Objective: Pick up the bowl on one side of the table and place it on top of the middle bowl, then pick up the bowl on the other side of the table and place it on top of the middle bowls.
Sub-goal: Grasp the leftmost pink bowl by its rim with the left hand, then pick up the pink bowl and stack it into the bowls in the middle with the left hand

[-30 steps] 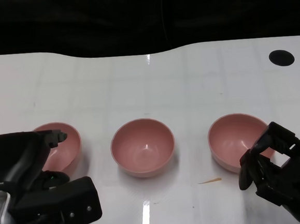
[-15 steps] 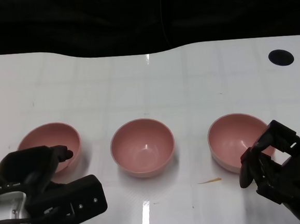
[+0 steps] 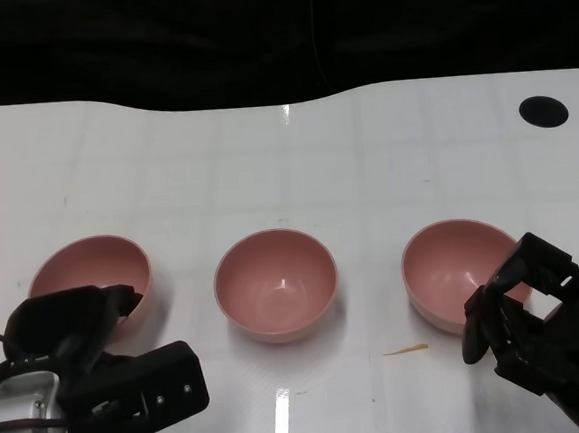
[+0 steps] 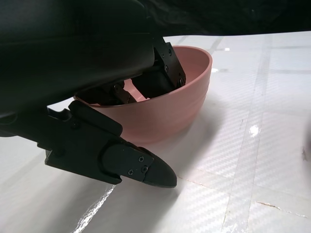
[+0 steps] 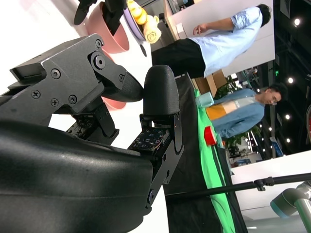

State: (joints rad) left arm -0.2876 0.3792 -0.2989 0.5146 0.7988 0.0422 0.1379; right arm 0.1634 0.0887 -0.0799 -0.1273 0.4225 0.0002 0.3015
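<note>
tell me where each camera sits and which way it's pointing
Head view: high on the robot, looking down at the white table with three pink bowls; left hand and right hand show at the bottom corners.
Left wrist view: behind the left hand, low over the table, facing the left bowl.
Right wrist view: behind the right hand, turned sideways, facing bowls and people beyond the table.
Shared: head and left wrist views both show the left bowl.

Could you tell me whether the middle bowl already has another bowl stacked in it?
No. The middle bowl is empty, and the left bowl and right bowl sit apart on the table.
</note>
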